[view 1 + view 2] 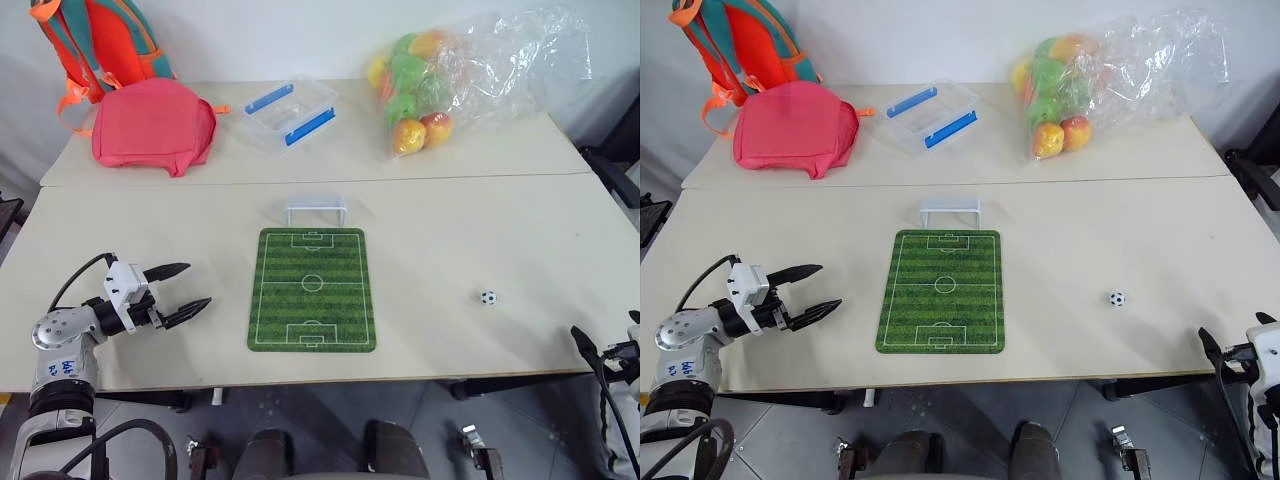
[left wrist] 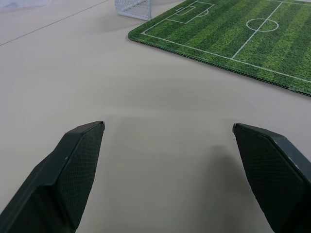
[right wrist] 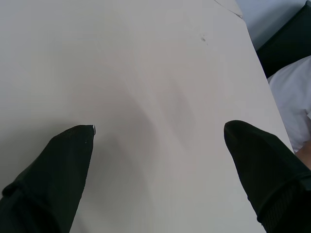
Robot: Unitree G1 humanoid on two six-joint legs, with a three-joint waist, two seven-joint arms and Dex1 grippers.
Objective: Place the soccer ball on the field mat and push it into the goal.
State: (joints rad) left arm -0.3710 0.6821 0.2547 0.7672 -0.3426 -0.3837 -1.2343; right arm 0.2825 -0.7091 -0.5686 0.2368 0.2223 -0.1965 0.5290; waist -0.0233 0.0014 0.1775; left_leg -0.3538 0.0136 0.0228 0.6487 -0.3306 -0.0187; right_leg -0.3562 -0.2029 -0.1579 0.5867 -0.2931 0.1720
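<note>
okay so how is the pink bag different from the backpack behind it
The pink bag lies flat on the table; the backpack stands upright behind it against the wall. The pink bag is one plain colour; the backpack is orange with teal panels and straps. Both sit at the far left corner.

Left end effector (image 1: 198, 286) level, fingers spread, empty, right end effector (image 3: 158, 131) spread wide, empty

Orange backpack (image 1: 95, 40) cut off by frame edge.
</note>
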